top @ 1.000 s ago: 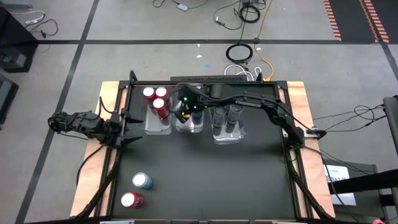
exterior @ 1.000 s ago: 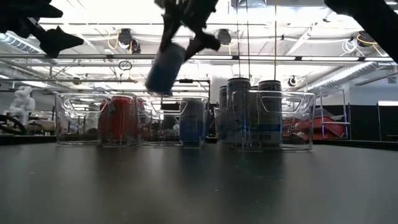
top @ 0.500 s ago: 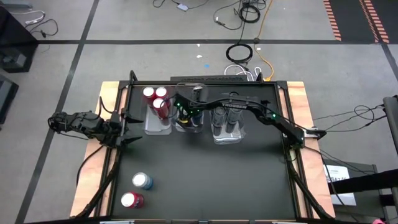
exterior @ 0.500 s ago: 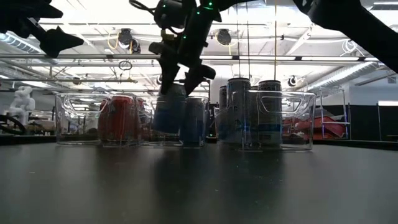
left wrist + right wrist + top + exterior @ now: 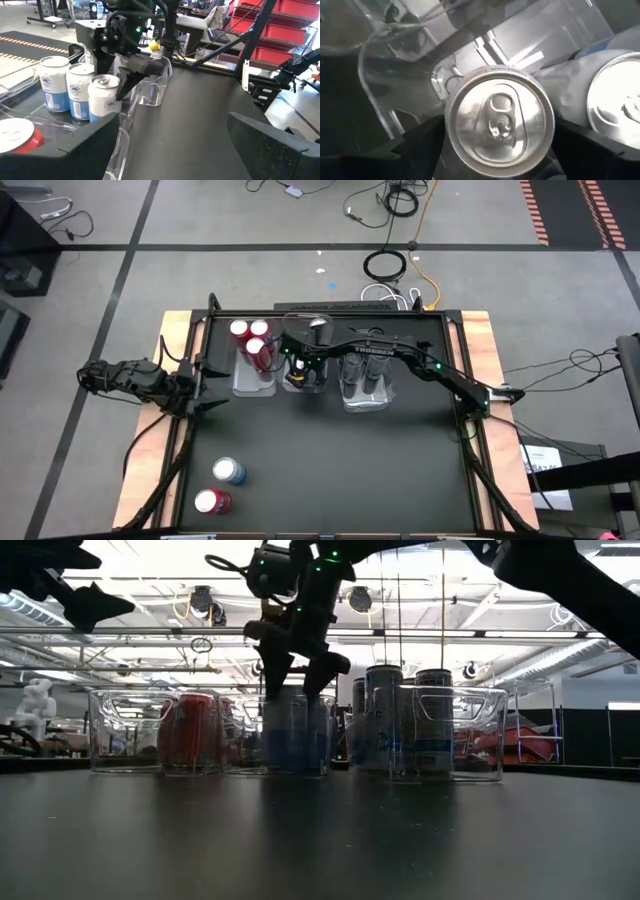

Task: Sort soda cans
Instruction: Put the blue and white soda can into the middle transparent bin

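Three trays [image 5: 254, 385] in row; two cans [image 5: 220, 486] apart, front-left.

Upright soda cans [image 5: 256, 343] fill trays; two stand loose [image 5: 221, 485].

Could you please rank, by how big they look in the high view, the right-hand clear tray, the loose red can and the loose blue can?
1. Right-hand clear tray.
2. Loose red can and loose blue can: they look alike, so no ranking.

text check | right arm [image 5: 375, 351]: white lettering there, too small to read | blue-and-silver cans [image 5: 75, 90]: round label emblem, wording unreadable | nothing else legible
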Robot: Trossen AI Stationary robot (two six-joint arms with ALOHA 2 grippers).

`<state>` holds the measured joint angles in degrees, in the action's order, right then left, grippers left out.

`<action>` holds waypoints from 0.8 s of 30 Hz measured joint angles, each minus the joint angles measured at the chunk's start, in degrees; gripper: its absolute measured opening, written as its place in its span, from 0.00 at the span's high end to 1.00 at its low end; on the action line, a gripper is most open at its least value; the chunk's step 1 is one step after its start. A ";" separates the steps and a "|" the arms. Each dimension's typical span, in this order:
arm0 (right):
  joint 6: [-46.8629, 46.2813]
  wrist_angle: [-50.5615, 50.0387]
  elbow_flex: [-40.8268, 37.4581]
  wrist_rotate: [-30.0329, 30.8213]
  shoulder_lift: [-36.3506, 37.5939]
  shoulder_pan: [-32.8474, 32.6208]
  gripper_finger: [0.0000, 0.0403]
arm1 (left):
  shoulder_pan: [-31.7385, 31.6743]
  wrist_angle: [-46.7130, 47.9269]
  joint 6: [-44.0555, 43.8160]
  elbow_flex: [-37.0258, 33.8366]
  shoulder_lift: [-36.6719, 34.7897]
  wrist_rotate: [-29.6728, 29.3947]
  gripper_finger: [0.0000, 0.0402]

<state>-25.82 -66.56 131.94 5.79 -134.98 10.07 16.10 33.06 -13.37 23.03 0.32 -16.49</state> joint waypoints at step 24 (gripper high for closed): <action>-2.58 -1.17 2.80 0.45 4.97 -0.04 0.18 | 0.00 -0.02 -0.07 0.00 -0.02 0.29 0.06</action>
<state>-28.40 -67.72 134.74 6.23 -130.01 10.02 16.10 33.04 -13.43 23.03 0.30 -16.20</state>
